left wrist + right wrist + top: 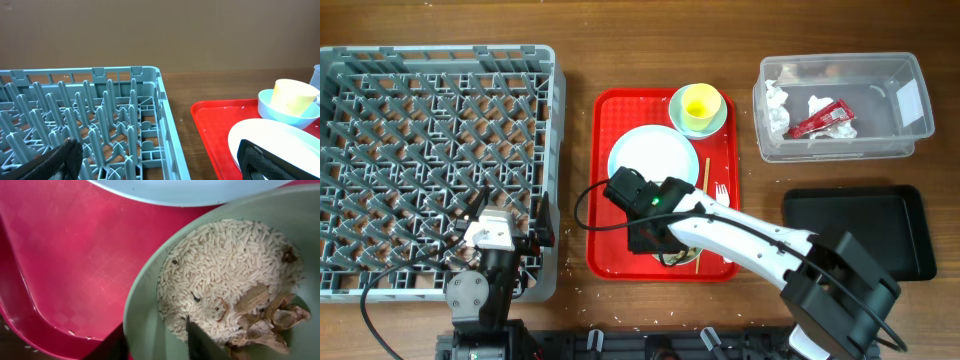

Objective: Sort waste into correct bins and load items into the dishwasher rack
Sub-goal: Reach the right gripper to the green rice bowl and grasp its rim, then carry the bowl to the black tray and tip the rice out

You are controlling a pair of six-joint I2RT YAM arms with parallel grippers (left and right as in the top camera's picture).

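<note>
Our right claw [155, 342] is down at a bowl [142, 315] on the red tray [75, 255]. One finger [200, 345] is inside the bowl and the other is outside, with the rim between them. The fingers are apart, so this claw is open and is not squeezing the bowl. Right by the inside finger lies the rice [225, 265], with some brown bits [265, 325] next to it. Just past the claw is the plate [652, 157]. Past that, the cup [700, 103] sits in a second bowl [677, 124]. Near the claw's right side lie the chopstick [706, 200] and the fork [722, 190]. Well off to its right, the tub [840, 152] holds the wrapper [823, 118] and the tissue [777, 108]. The black tray [860, 230] lies there too. Our left claw [160, 157] is wide open and holds nothing. The rack [165, 115] is under it and to its left.
</note>
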